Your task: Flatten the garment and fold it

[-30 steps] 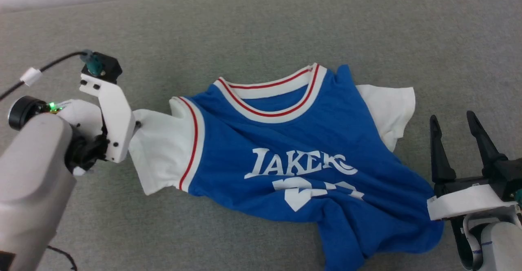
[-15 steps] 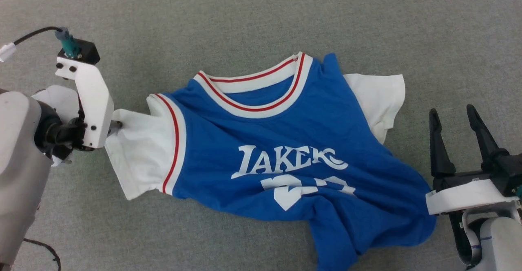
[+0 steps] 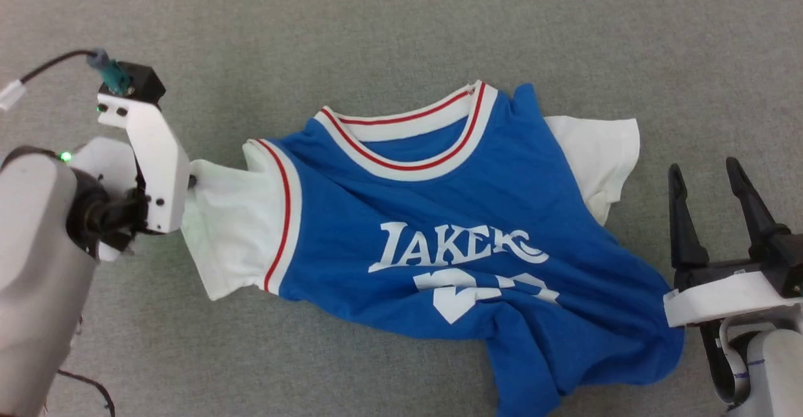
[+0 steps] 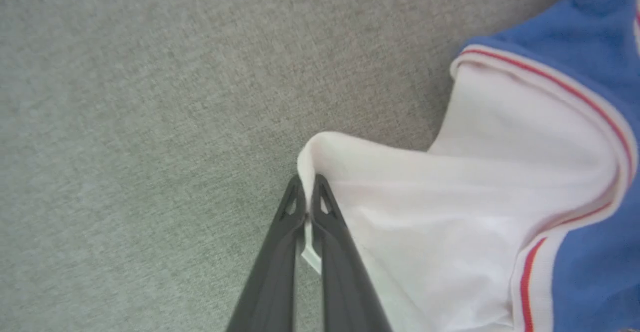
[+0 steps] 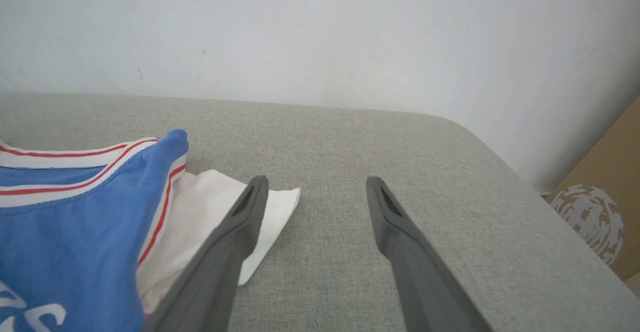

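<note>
Left gripper [image 4: 306, 184] clamped on sleeve [image 4: 450, 212] tip; garment [image 3: 477, 216] stretched away beyond it, long axis slanting toward right gripper [image 3: 704, 167] (hem [image 3: 602, 367] crumpled there); that gripper spread wide, empty, just beside hem, nearer that end.

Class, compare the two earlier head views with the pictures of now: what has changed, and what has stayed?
The left tool, already at the outer edge of the white sleeve, has shut and now pinches that edge. The whole head view shifts slightly, so the camera moved, not the garment: it lies crumpled as before. The right tool stays open beside it, holding nothing.
</note>
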